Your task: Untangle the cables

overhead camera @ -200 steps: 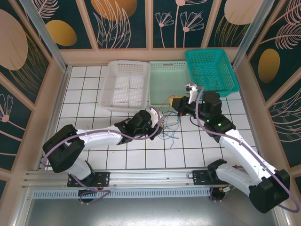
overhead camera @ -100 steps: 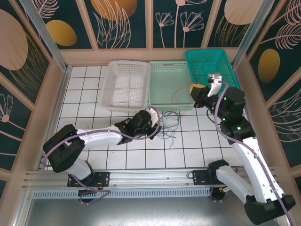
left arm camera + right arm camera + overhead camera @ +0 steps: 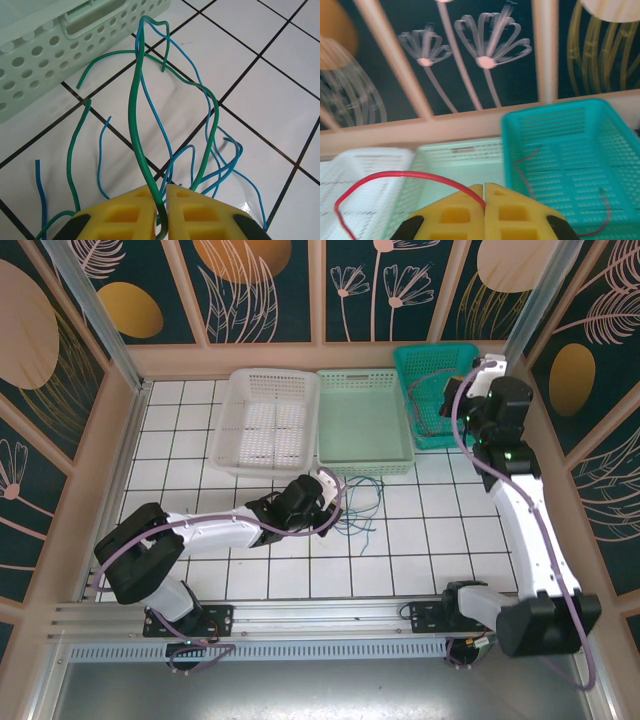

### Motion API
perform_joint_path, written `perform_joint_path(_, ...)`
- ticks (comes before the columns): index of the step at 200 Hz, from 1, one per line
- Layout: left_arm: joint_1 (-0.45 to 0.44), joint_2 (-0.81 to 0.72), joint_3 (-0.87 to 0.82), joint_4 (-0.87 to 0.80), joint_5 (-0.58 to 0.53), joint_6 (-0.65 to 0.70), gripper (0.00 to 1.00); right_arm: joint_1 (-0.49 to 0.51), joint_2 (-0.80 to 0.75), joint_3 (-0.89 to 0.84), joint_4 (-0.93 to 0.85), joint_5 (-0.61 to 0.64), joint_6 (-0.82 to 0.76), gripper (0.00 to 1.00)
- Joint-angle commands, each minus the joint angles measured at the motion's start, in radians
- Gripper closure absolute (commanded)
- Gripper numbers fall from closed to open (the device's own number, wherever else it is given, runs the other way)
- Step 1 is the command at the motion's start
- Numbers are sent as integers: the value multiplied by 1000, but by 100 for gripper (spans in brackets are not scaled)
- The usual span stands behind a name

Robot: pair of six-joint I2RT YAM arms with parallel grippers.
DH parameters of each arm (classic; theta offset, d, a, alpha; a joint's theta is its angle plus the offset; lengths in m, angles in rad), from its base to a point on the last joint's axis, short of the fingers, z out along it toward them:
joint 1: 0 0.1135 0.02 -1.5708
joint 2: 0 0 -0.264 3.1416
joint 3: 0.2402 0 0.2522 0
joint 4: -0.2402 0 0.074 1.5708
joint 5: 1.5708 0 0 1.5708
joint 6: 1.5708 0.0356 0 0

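With the right hand (image 3: 484, 192) clenched on the red cable (image 3: 395, 174) and raised over the teal basket (image 3: 560, 150) at the table's far right corner, bring the whole length past the rim before letting go. Check the trailing end first, to avoid draping it over the pale green basket (image 3: 365, 425) alongside. Open only once low inside, next to the thin dark-red cable (image 3: 519, 172) lying on the mesh floor. Move smoothly; a jerk seems likely to re-knot such limp wire.

With the left hand (image 3: 161, 192) clamped on a green cable (image 3: 135, 115), hold firm and low near the table's middle, just on the near side of the pale green basket, anchoring the loose heap against being dragged along.

As to direction: red cable arching out of the fingers toward the left edge, then curling back down, long axis roughly along the far edge. Green cable rising from the grip toward the far edge, bowed, tip bent over close to the basket wall. Blue cables (image 3: 227, 160) looping flat on the tiles beside it, crossing the green ones, with no single heading.
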Motion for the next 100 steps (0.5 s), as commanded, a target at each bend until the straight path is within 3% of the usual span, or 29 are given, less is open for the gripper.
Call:
perform_joint_path(1, -6, 14, 15, 9, -10, -13, 86, -73, 102, 72, 83, 70, -26, 100)
perform_joint_path(34, -6, 14, 16, 16, -16, -16, 86, -147, 298, 135, 75, 40, -1, 100)
perform_joint_path(91, -6, 8, 10, 33, -24, -21, 86, -166, 604, 344, -39, 8, 1, 100)
perform_joint_path(100, -6, 8, 10, 35, -25, -24, 86, -171, 649, 384, -72, 8, 8, 86)
